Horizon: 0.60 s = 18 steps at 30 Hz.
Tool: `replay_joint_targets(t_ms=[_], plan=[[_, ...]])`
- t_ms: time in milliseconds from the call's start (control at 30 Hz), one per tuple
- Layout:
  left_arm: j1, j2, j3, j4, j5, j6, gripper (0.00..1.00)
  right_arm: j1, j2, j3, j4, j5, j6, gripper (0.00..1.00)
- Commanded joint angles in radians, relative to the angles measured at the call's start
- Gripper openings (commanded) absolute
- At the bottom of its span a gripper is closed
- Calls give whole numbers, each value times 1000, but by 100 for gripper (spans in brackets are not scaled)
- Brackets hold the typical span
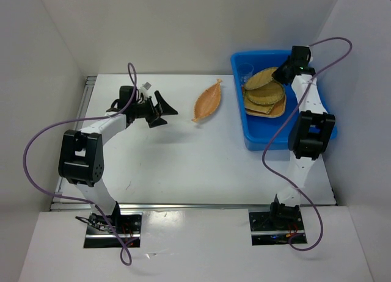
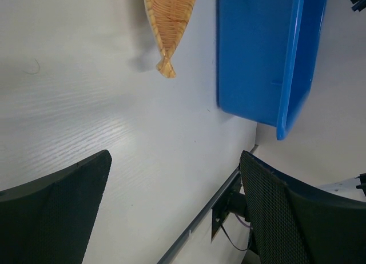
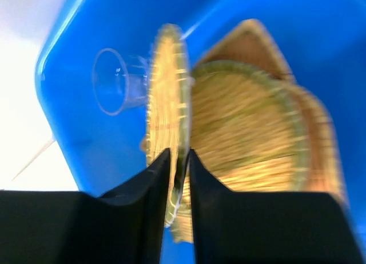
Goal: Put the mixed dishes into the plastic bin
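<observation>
The blue plastic bin (image 1: 240,102) stands at the back right; it also shows in the left wrist view (image 2: 257,52) and the right wrist view (image 3: 74,132). Inside lie stacked woven trays (image 1: 266,100) (image 3: 251,127) and a clear cup (image 1: 245,70) (image 3: 114,81). My right gripper (image 1: 282,73) (image 3: 179,155) is inside the bin, shut on the rim of a woven tray (image 1: 261,79) (image 3: 166,92) held on edge above the stack. A leaf-shaped tray (image 1: 208,100) (image 2: 168,24) lies on the table left of the bin. My left gripper (image 1: 166,116) (image 2: 174,155) is open and empty, left of the leaf tray.
White walls close the table in at the back and on both sides. A metal rail (image 1: 183,204) runs along the near table edge. Purple cables (image 1: 36,141) loop off both arms.
</observation>
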<state>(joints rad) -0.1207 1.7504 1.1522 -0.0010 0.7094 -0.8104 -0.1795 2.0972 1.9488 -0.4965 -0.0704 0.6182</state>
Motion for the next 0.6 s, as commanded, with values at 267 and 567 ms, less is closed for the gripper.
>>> replay_joint_targets(t_ms=[267, 567], plan=[[19, 31, 43, 27, 24, 30, 100, 72, -121, -73, -73, 271, -51, 37], [19, 40, 43, 36, 24, 11, 100, 51, -241, -208, -83, 343, -60, 47]])
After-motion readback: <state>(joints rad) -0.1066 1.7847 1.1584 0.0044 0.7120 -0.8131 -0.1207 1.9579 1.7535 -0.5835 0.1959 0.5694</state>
